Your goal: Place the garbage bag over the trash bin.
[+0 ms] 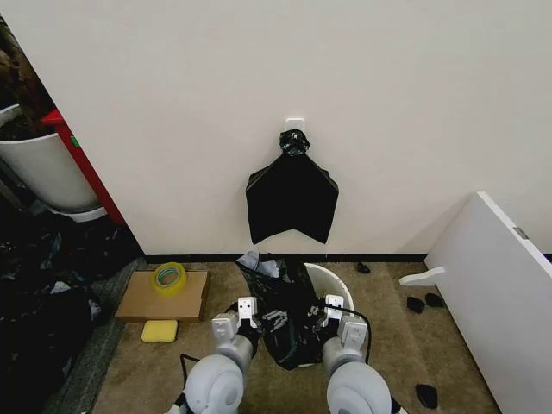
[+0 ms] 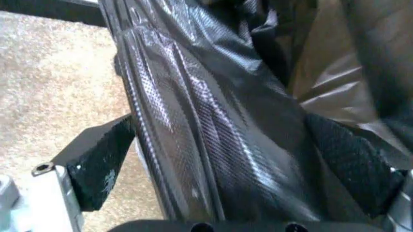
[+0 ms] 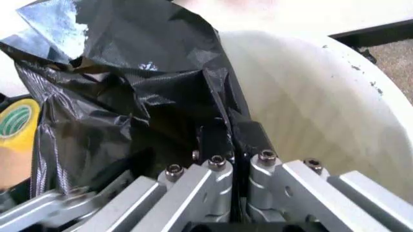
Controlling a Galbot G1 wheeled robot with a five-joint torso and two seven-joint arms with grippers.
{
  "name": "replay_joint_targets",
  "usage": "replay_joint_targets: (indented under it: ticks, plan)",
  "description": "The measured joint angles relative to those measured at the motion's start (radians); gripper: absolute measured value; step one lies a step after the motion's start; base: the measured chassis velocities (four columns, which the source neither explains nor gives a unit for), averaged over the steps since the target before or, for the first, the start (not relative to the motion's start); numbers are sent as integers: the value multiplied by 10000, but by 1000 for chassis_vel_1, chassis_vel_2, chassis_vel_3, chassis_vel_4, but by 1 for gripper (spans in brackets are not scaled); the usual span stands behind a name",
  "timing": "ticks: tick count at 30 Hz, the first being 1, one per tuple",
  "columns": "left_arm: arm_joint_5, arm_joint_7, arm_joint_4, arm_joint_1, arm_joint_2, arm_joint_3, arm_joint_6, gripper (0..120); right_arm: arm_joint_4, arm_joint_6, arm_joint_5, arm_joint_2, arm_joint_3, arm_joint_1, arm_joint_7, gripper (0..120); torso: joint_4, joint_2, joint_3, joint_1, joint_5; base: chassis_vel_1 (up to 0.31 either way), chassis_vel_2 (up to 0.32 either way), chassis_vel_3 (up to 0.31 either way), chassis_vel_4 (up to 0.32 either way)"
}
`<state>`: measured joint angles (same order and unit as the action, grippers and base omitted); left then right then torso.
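Note:
The garbage bag (image 1: 289, 315), thin crinkled black plastic, hangs over the near-left side of the trash bin (image 1: 341, 278), a round white bucket on the carpet by the wall. My left gripper (image 1: 269, 317) is at the bag's left side. In the left wrist view a long fold of the bag (image 2: 213, 145) runs between the left gripper's (image 2: 223, 130) widely spread fingers (image 2: 103, 164). My right gripper (image 1: 323, 312) is over the bin. In the right wrist view the right gripper (image 3: 231, 133) is shut on the bag's edge (image 3: 129, 111), just inside the bin's white wall (image 3: 322, 116).
A flat black bundle (image 1: 291, 194) hangs on the wall above the bin. Left of the bin lie a cardboard box (image 1: 142, 302) bearing a tape roll (image 1: 169, 278) and a yellow sponge (image 1: 159, 330). A white board (image 1: 500, 293) leans at right. A larger white tub (image 1: 43, 172) and dark clutter (image 1: 43, 302) are at far left.

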<state>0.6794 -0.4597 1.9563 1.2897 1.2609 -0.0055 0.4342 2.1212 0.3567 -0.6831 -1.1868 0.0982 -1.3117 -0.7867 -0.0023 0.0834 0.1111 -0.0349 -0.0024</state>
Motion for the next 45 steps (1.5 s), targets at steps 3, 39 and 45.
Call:
replay_joint_targets:
  ticks: [3,39,45]
  plan:
    - [-173,-189,-226,-168,73,145,78,98,8,39,29,0,28,-6,5,0,0,0,0,0,-1,0,0,0,0]
    - [1964,-993,583,-430,-484,-1024,2658,1,23,-798,1007,223,40,-27,627,0,0,0,1,-1,-2,0,0,0,0]
    - [1555,-305,1551,21,-921,-1158,3022,1,-246,-1841,1574,272,-271,289,1592,0,1,0,0,0,-1,0,0,0,0]
